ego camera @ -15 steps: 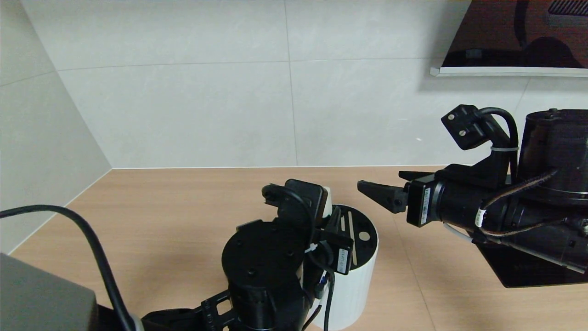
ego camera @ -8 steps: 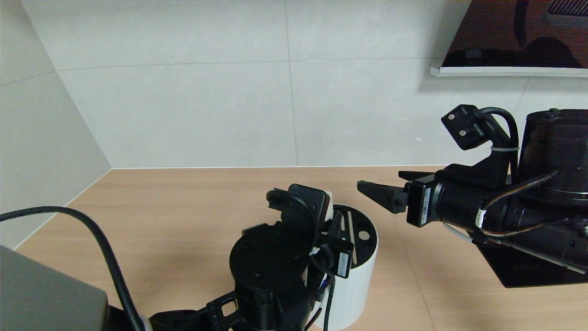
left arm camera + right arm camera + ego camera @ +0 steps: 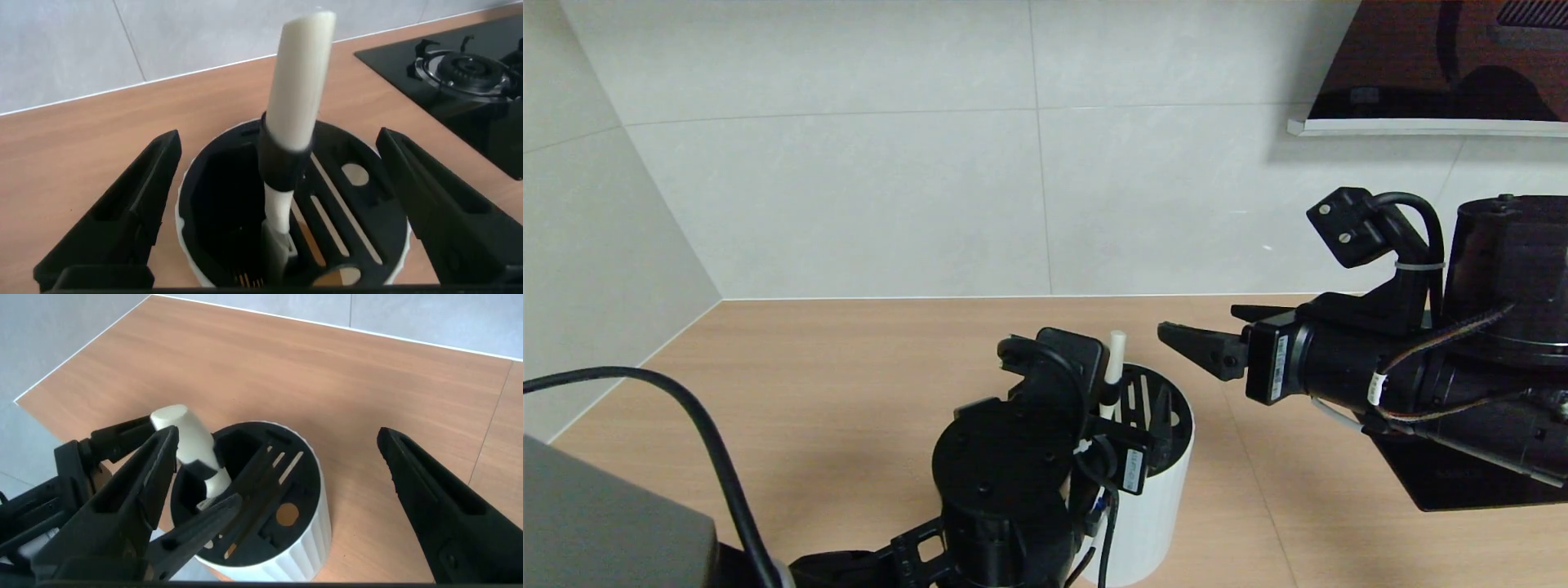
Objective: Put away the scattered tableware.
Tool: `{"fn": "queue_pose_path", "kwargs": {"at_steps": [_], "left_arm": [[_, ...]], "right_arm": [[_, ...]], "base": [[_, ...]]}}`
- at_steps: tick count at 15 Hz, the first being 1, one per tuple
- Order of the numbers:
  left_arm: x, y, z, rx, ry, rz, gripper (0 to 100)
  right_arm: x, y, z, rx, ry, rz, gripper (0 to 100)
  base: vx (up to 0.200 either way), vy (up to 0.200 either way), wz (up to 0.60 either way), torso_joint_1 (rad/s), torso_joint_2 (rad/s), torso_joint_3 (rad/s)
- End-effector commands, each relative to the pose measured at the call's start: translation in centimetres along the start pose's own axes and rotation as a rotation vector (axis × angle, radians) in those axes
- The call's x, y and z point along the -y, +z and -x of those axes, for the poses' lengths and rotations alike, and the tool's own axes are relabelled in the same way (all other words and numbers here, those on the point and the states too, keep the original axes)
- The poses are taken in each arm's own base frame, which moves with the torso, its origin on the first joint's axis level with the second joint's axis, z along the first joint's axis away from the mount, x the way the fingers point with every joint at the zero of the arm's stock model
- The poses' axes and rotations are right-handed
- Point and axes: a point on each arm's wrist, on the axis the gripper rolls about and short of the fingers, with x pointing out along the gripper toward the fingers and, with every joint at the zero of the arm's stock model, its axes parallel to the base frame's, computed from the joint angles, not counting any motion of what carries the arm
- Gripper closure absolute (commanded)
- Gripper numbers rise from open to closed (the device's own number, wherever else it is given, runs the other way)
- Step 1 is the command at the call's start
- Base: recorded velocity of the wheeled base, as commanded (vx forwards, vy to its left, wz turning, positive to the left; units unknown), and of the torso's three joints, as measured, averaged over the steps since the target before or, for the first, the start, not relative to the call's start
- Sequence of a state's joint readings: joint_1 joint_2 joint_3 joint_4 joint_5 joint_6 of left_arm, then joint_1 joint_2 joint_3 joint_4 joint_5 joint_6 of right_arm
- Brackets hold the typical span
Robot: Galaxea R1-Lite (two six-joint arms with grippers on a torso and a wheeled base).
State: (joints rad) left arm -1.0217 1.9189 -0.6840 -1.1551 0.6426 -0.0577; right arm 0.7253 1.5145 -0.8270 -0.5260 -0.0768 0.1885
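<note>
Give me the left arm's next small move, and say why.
Probably raise the left gripper straight up until it clears the handle. The white-handled utensil stands upright in the white holder, and the gripper's jaws are wide apart on either side of it, not touching it. A sideways pull-back could catch the handle and tip it.

Wooden countertop (image 3: 849,367) in a corner of pale tiled walls (image 3: 849,180), black hob (image 3: 458,82) and hood (image 3: 1445,65) at right
</note>
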Motion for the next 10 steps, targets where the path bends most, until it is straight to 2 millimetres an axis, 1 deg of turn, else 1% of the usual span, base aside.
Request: {"fn": "queue_pose_path", "kwargs": {"at_steps": [1,3,4,6,7,9,10], "left_arm": [[-0.1,0.3,0.1,0.010,0.001,0.008,0],[-0.3,1.3,0.5,0.036,0.000,0.027,0],[-0.5,2.1,0.7,0.055,-0.001,0.042,0],[-1.4,4.3,1.7,0.110,-0.003,0.081,0],[-1.8,4.9,2.0,0.127,0.001,0.092,0],[-3.7,7.5,3.5,0.190,0.016,0.131,0],[-4.7,8.8,4.6,0.222,0.016,0.152,0]], "right_arm": [[0.0,0.0,0.0,-0.001,-0.001,0.000,0],[0.0,0.0,0.0,0.002,-0.001,0.000,0],[0.0,0.0,0.1,0.002,-0.001,0.000,0],[0.0,0.1,0.2,0.005,0.000,-0.001,0],[0.0,0.0,0.3,0.007,0.000,0.001,0],[0.1,0.4,1.8,0.036,-0.005,0.001,0],[0.2,0.6,3.1,0.056,-0.006,0.001,0]], "base": [[0.000,0.000,0.00,0.000,0.00,0.000],[0.000,0.000,0.00,0.000,0.00,0.000],[0.000,0.000,0.00,0.000,0.00,0.000],[0.000,0.000,0.00,0.000,0.00,0.000],[0.000,0.000,0.00,0.000,0.00,0.000],[0.000,0.000,0.00,0.000,0.00,0.000],[0.000,0.000,0.00,0.000,0.00,0.000]]}}
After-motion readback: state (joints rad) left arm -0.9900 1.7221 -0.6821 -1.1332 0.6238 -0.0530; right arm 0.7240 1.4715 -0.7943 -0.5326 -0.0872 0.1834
